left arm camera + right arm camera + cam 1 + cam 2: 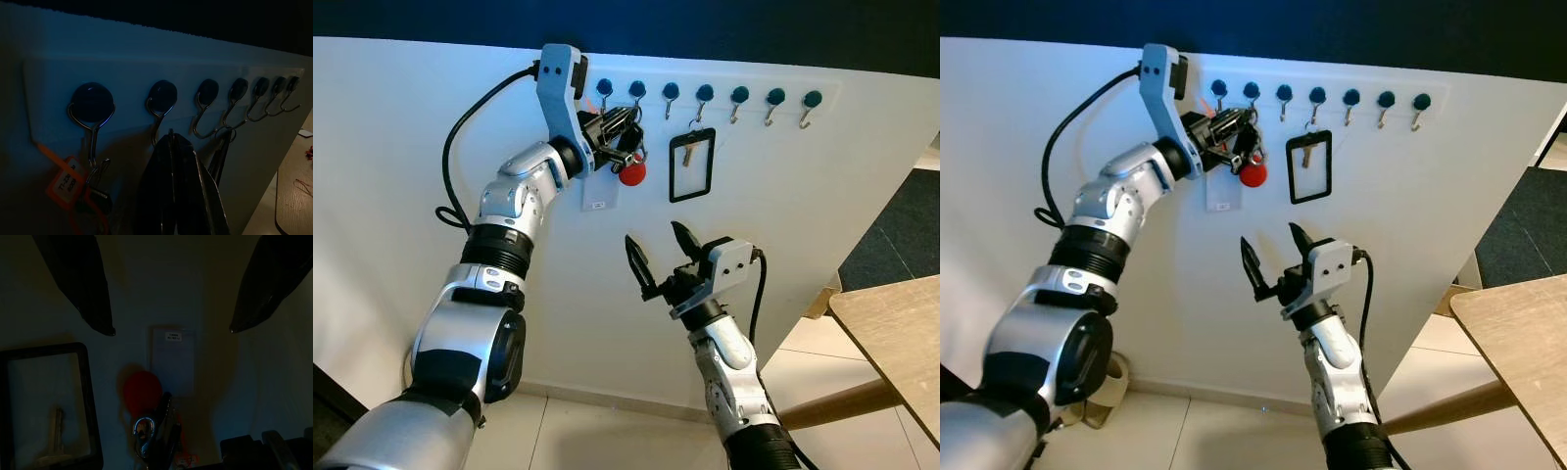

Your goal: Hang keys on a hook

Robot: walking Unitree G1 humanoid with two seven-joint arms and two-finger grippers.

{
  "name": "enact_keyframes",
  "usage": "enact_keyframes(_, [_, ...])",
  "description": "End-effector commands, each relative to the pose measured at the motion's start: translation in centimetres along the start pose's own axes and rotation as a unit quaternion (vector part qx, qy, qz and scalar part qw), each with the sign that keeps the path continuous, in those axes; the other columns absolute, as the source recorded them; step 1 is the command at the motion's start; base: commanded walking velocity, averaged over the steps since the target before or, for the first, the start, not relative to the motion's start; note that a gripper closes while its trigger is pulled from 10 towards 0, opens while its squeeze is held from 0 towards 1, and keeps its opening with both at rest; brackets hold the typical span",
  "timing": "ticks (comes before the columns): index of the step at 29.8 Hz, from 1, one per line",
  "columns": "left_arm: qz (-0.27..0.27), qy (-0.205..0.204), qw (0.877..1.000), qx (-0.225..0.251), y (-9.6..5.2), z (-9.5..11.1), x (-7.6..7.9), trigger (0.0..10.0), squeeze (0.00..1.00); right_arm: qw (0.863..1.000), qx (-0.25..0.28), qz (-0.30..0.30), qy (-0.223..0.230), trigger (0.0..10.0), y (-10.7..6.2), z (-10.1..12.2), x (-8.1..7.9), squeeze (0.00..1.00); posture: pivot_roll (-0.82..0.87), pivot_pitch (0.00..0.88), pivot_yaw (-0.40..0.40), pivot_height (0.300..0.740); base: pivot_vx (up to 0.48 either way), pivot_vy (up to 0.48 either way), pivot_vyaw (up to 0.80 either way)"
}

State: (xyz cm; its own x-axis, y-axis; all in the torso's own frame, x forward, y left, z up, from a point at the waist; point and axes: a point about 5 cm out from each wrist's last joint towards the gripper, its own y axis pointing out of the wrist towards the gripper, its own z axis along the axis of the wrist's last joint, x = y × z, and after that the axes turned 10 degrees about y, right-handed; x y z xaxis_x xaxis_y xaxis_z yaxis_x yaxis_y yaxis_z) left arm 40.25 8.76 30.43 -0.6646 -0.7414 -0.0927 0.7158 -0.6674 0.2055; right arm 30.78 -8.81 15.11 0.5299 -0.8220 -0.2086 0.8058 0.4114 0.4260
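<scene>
White wall (pixel 431 147) carries a row of blue-capped hooks (pixel 705 93), one bearing a black-framed badge holder (pixel 691 164). Raised to the second hook (pixel 637 90), the left gripper (pixel 625 125) is pinched tight on the keys (pixel 628 152) with their red ball fob (pixel 631 173). Lower down, the right gripper (pixel 660 253) hangs apart from the wall, fingers spread wide, holding nothing.

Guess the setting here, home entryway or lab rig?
Likely a home entryway or hall, though I can't rule out a mock-up. A white wall panel carries a row of key hooks with a black-framed badge holder hanging from one; tiled floor below, and a wooden table at the right edge.
</scene>
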Motion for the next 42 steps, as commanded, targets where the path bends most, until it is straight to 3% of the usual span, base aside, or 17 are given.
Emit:
enact_keyframes(1, [0.018,0.0,0.999,-0.048,-0.6,-1.7,-0.7,10.0,0.0,1.0,0.001,-0.002,0.001,10.0,0.0,0.2,0.0,0.0,0.02,0.073,0.001,0.74,0.0,0.0,0.0])
enact_keyframes(6, [0.017,0.005,0.999,-0.027,-0.5,-1.1,-0.6,10.0,0.0,1.0,0.002,-0.003,0.001,10.0,0.0,0.2,0.1,0.0,0.02,0.073,0.0,0.74,0.0,0.0,0.0])
enact_keyframes(7, [0.016,0.004,1.0,-0.025,-0.5,-1.1,-0.6,10.0,0.3,1.0,0.002,-0.003,0.0,10.0,0.0,0.2,0.1,0.0,0.02,0.073,0.0,0.74,0.0,0.0,0.0])
enact_keyframes(8, [0.016,0.004,1.0,-0.025,-0.5,-1.1,-0.6,10.0,0.3,1.0,0.002,-0.003,0.0,10.0,0.0,0.2,0.1,0.0,0.02,0.073,0.0,0.74,0.0,0.0,0.0])
enact_keyframes(9, [0.016,0.004,1.0,-0.024,-0.4,-1.0,-0.6,10.0,0.87,1.0,0.002,-0.002,0.0,10.0,0.0,0.2,0.1,0.0,0.02,0.073,-0.001,0.74,0.0,0.0,0.0])
enact_keyframes(10, [0.015,0.003,1.0,-0.023,-0.4,-1.0,-0.6,10.0,1.0,1.0,0.002,-0.003,0.0,10.0,0.0,0.2,0.1,0.0,0.02,0.073,-0.001,0.74,0.0,0.0,0.0])
enact_keyframes(15, [0.018,0.005,1.0,-0.023,-0.4,-1.0,-0.6,10.0,1.0,1.0,0.002,-0.003,0.0,10.0,0.0,0.2,0.1,0.0,0.02,0.073,-0.001,0.74,0.0,0.0,0.0])
enact_keyframes(16, [0.019,0.007,1.0,-0.023,-0.5,-1.0,-0.6,10.0,0.59,1.0,0.002,-0.003,0.0,10.0,0.0,0.2,0.1,0.0,0.02,0.073,-0.001,0.74,0.0,0.0,0.0])
enact_keyframes(17, [0.019,0.007,1.0,-0.023,-0.5,-1.0,-0.6,10.0,0.59,1.0,0.002,-0.003,0.0,10.0,0.0,0.2,0.1,0.0,0.02,0.073,-0.001,0.74,0.0,0.0,0.0])
enact_keyframes(18, [0.021,0.007,1.0,-0.022,-0.5,-1.0,-0.7,10.0,0.0,1.0,0.002,-0.003,0.001,10.0,0.0,0.2,0.1,0.0,0.02,0.073,-0.001,0.74,0.0,0.0,0.0])
enact_keyframes(30, [0.002,-0.005,1.0,0.014,-0.6,-0.2,-0.6,10.0,0.0,1.0,0.004,-0.004,0.001,10.0,0.0,0.3,0.1,0.0,0.02,0.069,0.001,0.74,0.0,0.0,0.0])
enact_keyframes(31, [-0.037,-0.009,0.999,0.035,-1.2,0.1,-0.4,10.0,0.0,1.0,0.004,-0.005,0.001,10.0,-0.1,0.2,0.1,0.0,0.02,0.069,0.001,0.74,0.0,0.0,0.0])
enact_keyframes(33, [-0.078,-0.003,0.996,0.034,-1.8,-0.1,0.0,10.0,0.0,1.0,0.004,-0.005,0.001,10.0,-0.2,0.2,0.1,0.0,0.02,0.069,0.001,0.74,0.0,0.0,0.0])
enact_keyframes(36, [-0.101,0.003,0.995,0.025,-2.2,-0.4,0.2,10.0,0.0,1.0,0.004,-0.005,0.001,10.0,-0.2,0.2,0.1,0.0,0.02,0.069,0.001,0.74,0.0,0.0,0.0])
enact_keyframes(40, [-0.153,0.002,0.988,0.012,-3.9,-1.2,0.5,10.0,0.0,1.0,0.003,-0.005,0.001,10.0,-0.3,0.1,0.1,0.0,0.02,0.068,0.0,0.74,0.0,0.0,0.0])
enact_keyframes(41, [-0.166,-0.001,0.986,0.009,-4.3,-1.4,0.7,10.0,0.0,1.0,0.003,-0.005,0.001,10.0,-0.3,0.1,0.1,0.0,0.02,0.068,0.0,0.74,0.0,0.0,0.0])
enact_keyframes(42, [-0.218,-0.003,0.976,-0.005,-5.8,-2.1,1.5,10.0,0.0,1.0,-0.001,-0.005,0.001,10.0,-0.4,-0.1,0.1,0.0,0.02,0.069,0.001,0.74,0.0,0.0,0.0])
